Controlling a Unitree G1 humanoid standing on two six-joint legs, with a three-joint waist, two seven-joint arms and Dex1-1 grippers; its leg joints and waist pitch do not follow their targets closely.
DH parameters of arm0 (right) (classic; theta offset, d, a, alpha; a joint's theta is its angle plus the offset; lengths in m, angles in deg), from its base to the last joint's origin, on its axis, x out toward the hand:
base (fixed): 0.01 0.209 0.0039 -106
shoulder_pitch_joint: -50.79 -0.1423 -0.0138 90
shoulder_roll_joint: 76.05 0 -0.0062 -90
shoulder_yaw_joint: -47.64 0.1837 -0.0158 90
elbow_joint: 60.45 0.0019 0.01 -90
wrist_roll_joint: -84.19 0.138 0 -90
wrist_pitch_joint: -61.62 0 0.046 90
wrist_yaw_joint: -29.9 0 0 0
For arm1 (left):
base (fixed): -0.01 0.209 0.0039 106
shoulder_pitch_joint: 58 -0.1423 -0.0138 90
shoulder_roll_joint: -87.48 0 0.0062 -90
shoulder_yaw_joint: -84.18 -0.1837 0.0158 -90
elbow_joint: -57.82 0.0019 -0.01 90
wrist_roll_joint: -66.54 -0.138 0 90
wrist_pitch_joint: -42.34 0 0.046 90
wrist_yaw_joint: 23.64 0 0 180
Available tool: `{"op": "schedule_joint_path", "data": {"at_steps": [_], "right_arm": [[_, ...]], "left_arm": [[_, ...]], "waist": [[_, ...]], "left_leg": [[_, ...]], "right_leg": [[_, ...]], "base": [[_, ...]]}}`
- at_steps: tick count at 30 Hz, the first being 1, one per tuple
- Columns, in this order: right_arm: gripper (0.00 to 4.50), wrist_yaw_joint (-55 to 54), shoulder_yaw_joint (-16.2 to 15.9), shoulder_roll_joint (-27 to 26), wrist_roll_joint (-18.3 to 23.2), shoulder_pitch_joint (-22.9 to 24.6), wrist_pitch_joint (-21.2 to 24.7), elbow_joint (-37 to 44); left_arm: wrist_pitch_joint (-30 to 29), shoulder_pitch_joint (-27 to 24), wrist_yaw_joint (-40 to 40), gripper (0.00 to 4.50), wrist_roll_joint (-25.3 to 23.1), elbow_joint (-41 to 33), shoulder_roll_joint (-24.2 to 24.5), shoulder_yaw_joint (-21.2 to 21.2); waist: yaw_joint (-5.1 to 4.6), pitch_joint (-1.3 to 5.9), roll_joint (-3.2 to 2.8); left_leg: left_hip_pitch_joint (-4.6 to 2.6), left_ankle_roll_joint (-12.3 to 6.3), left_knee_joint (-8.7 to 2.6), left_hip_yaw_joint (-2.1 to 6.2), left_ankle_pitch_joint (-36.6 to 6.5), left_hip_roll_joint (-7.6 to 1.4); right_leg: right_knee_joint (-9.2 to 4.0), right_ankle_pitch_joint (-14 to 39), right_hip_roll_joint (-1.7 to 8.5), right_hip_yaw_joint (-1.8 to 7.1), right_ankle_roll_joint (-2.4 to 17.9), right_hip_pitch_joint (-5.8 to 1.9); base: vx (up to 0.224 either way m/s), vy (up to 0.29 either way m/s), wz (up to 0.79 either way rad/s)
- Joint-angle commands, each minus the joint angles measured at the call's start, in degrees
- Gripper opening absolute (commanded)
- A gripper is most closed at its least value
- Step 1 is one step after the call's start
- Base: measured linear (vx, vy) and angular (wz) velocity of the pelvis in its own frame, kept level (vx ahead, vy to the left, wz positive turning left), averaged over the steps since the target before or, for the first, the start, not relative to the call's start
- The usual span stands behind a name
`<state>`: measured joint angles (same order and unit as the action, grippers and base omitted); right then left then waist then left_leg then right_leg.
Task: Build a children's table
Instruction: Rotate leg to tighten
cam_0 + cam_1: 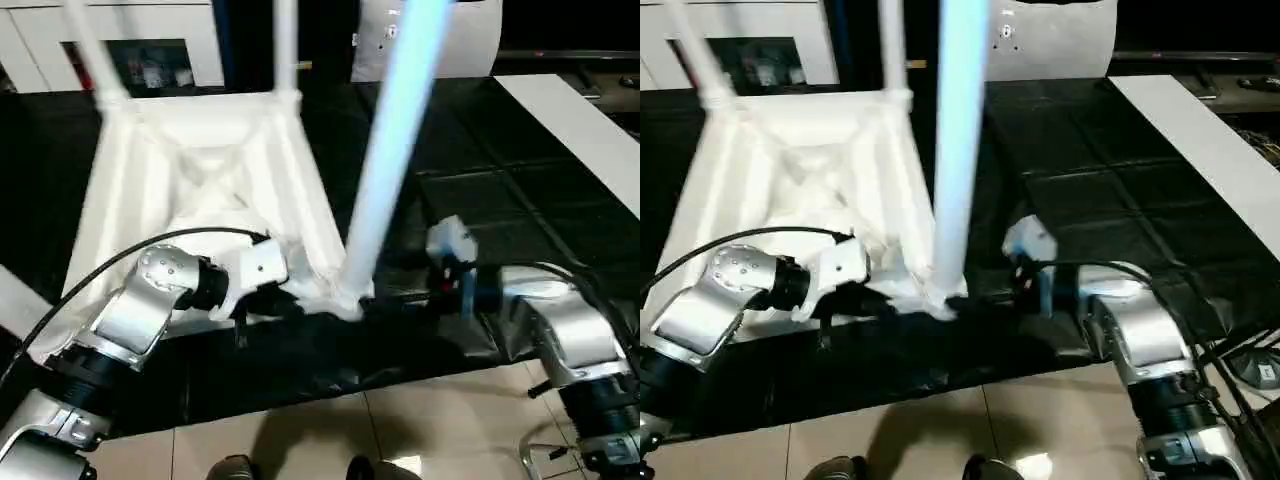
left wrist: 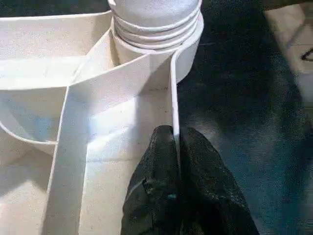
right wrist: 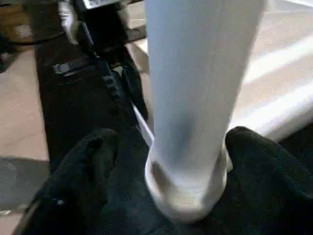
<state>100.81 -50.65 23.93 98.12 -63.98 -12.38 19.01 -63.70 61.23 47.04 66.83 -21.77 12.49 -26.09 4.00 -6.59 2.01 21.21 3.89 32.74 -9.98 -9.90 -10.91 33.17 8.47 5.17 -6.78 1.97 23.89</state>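
The children's table (image 1: 200, 170) lies upside down on a black mat, white, with its ribbed underside facing up. Two far legs (image 1: 285, 45) stand in their sockets. A long white leg (image 1: 385, 170) rises from the near right corner socket (image 2: 156, 29). My left gripper (image 2: 177, 142) is shut on the thin rim of the top, just beside that socket. My right gripper (image 3: 176, 137) is open, one black finger (image 3: 73, 171) on each side of the leg's base (image 3: 186, 196).
A flat white board (image 1: 580, 130) lies on the mat at the right. A white cabinet (image 1: 120, 40) stands at the back left. The mat's near edge meets a tiled floor (image 1: 400, 430) close to my arms.
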Motion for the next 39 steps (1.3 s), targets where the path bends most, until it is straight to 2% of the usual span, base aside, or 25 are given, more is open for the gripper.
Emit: {"op": "schedule_joint_path", "data": {"at_steps": [1,4,5,7,12,13,15,21,23,26,29,30,32,33,34,35,36,37,38,39], "right_arm": [[3.38,2.93,-0.59,1.15,0.71,-1.12,-0.43,-1.36],[3.17,6.88,-2.02,1.69,1.24,-2.63,-1.57,-3.84],[3.17,6.88,-2.02,1.69,1.24,-2.63,-1.57,-3.84],[2.84,9.19,-2.85,1.96,1.59,-3.24,-1.82,-4.65],[2.56,12.32,-3.90,2.54,1.89,-3.68,-1.56,-5.24],[2.34,13.01,-3.97,2.59,2.23,-3.70,-1.28,-5.25],[2.19,13.91,-4.06,2.64,2.52,-3.80,-1.08,-5.37],[1.96,14.74,-4.53,2.72,3.03,-3.90,-0.50,-5.23],[1.95,15.00,-4.26,2.20,4.63,-3.39,1.96,-4.13],[1.95,14.62,-3.85,1.76,5.30,-3.09,3.04,-3.61],[1.95,9.90,-2.36,-0.37,6.67,-1.72,6.86,-1.06],[1.95,7.40,-1.89,-1.49,6.52,-1.44,7.68,-0.62],[1.95,3.12,-1.42,-3.38,5.71,-0.91,8.61,-0.04],[1.95,0.02,-1.17,-4.73,5.03,-0.57,9.20,0.34],[1.95,-8.27,-1.56,-8.10,1.52,0.22,9.58,0.78],[1.95,-8.71,-1.59,-8.31,1.34,0.25,9.65,0.78],[1.95,-11.28,-1.34,-9.79,0.84,0.35,10.07,0.85],[1.95,-14.48,-0.80,-11.63,0.43,0.23,11.23,0.78],[1.94,-17.84,-0.49,-13.54,-0.38,0.12,12.01,0.76],[1.94,-21.52,-0.30,-15.46,-1.47,0.03,12.85,0.81]], "left_arm": [[3.04,0.55,4.68,0.00,1.33,-2.07,-0.22,-2.90],[5.06,0.61,7.42,0.00,1.93,-2.16,0.90,-3.85],[5.06,0.61,7.42,0.00,1.93,-2.16,0.90,-3.85],[5.78,0.63,8.40,0.00,1.99,-1.95,1.27,-3.97],[6.64,0.79,9.34,0.00,1.70,-1.31,1.64,-3.93],[6.84,0.88,9.49,0.00,1.64,-1.10,1.72,-3.91],[7.12,0.99,9.67,0.00,1.68,-0.83,1.80,-3.93],[7.15,1.16,9.74,0.00,1.90,-0.56,1.89,-4.05],[6.09,1.19,8.79,0.00,2.07,-0.20,1.34,-3.63],[4.96,1.21,7.75,0.00,2.08,-0.07,0.85,-3.28],[-0.04,1.49,3.28,0.00,2.49,-0.11,-1.50,-1.51],[-1.74,1.63,1.76,0.00,2.52,-0.33,-2.28,-0.98],[-3.97,1.81,-0.66,0.00,2.34,-0.66,-3.56,-0.36],[-5.47,1.94,-2.30,0.00,2.19,-0.88,-4.42,0.03],[-8.23,1.92,-5.83,0.00,1.29,-1.33,-6.50,0.20],[-8.35,1.92,-6.08,0.00,1.21,-1.32,-6.64,0.21],[-9.09,1.94,-7.65,0.00,0.90,-1.19,-7.62,0.40],[-10.16,2.03,-9.56,0.00,0.65,-1.01,-8.90,0.74],[-11.30,2.25,-11.94,0.00,0.33,-0.68,-10.48,1.21],[-12.82,2.59,-14.58,0.00,0.00,-0.36,-12.23,1.77]], "waist": [[-0.36,4.53,-0.18],[-0.07,4.60,-0.05],[-0.05,4.76,0.25],[0.24,4.71,0.01],[0.45,4.79,0.18],[0.48,4.81,0.15],[0.52,4.79,0.16],[0.61,4.83,0.20],[0.62,4.75,0.25],[0.65,4.60,0.19],[0.57,4.49,0.29],[0.60,4.38,0.27],[0.27,4.07,0.40],[0.11,3.89,0.27],[-0.40,3.78,0.47],[-0.74,3.70,0.47],[-1.50,3.76,0.58],[-2.06,3.73,0.28],[-2.40,3.73,0.39],[-2.72,3.63,0.24]], "left_leg": [[-0.83,-5.19,-3.27,0.43,-7.88,-2.76],[-0.70,-5.19,-3.19,0.35,-7.82,-2.67],[-0.71,-5.24,-3.12,0.31,-7.88,-2.66],[-0.76,-5.26,-3.10,0.32,-7.57,-2.78],[-0.75,-4.67,-3.04,0.35,-8.17,-2.78],[-0.75,-4.54,-3.01,0.34,-8.30,-2.78],[-0.74,-4.44,-3.01,0.34,-8.43,-2.76],[-0.70,-4.49,-2.94,0.34,-7.84,-2.72],[-0.69,-4.50,-2.93,0.33,-8.07,-2.65],[-0.67,-4.16,-2.94,0.39,-8.81,-2.71],[-0.62,-3.72,-3.00,0.41,-9.16,-2.69],[-0.81,-3.30,-3.01,0.48,-10.36,-2.71],[-0.68,-2.24,-3.07,0.58,-12.63,-2.46],[-0.97,-1.53,-3.04,0.69,-14.41,-2.32],[-0.57,-0.67,-3.18,0.93,-14.64,-2.18],[-0.50,-0.24,-3.26,1.09,-15.08,-2.10],[-0.31,0.25,-3.15,1.31,-16.05,-1.83],[-0.44,0.12,-3.03,1.44,-16.62,-1.75],[-0.32,-0.04,-3.03,1.41,-16.65,-1.74],[-0.45,0.02,-3.00,1.40,-17.08,-1.72]], "right_leg": [[-2.94,12.95,3.81,3.97,12.81,-3.63],[-2.88,13.12,3.80,3.97,12.70,-3.73],[-2.89,13.36,3.83,3.94,12.68,-3.79],[-2.76,13.35,3.78,3.95,12.62,-3.68],[-2.82,14.91,3.85,3.93,12.20,-3.70],[-2.86,15.26,3.83,3.93,12.12,-3.67],[-2.90,15.56,3.77,3.92,11.89,-3.64],[-2.78,15.07,3.74,3.92,11.90,-3.63],[-2.87,15.66,3.68,3.91,11.74,-3.65],[-3.01,17.41,3.76,3.89,11.26,-3.49],[-3.04,18.33,3.73,3.95,10.97,-3.50],[-3.32,20.23,3.82,3.91,10.61,-3.32],[-3.91,25.14,3.88,3.76,9.07,-3.29],[-4.57,29.68,4.01,3.59,7.39,-3.06],[-4.67,31.92,3.94,3.39,5.78,-3.23],[-4.95,33.44,3.98,3.20,4.96,-3.21],[-5.37,36.31,4.08,2.81,3.33,-3.42],[-5.74,37.15,4.16,2.69,2.72,-3.22],[-5.82,36.89,4.06,2.72,2.64,-3.21],[-5.96,37.12,3.86,2.54,2.57,-2.96]], "base": [[0.000,0.000,0.00],[0.000,0.000,0.00],[0.000,0.000,0.00],[0.000,0.000,0.00],[0.000,0.000,0.00],[0.000,0.000,0.00],[0.000,0.000,0.00],[0.000,0.000,0.00],[0.000,0.000,0.00],[0.000,0.000,0.00],[0.000,0.000,0.00],[0.000,0.000,0.00],[0.000,0.000,0.00],[0.000,0.000,0.00],[0.000,0.000,0.00],[0.000,0.000,0.00],[0.000,0.000,0.00],[0.000,0.000,0.00],[0.000,0.000,0.00],[0.000,0.000,0.00]]}}
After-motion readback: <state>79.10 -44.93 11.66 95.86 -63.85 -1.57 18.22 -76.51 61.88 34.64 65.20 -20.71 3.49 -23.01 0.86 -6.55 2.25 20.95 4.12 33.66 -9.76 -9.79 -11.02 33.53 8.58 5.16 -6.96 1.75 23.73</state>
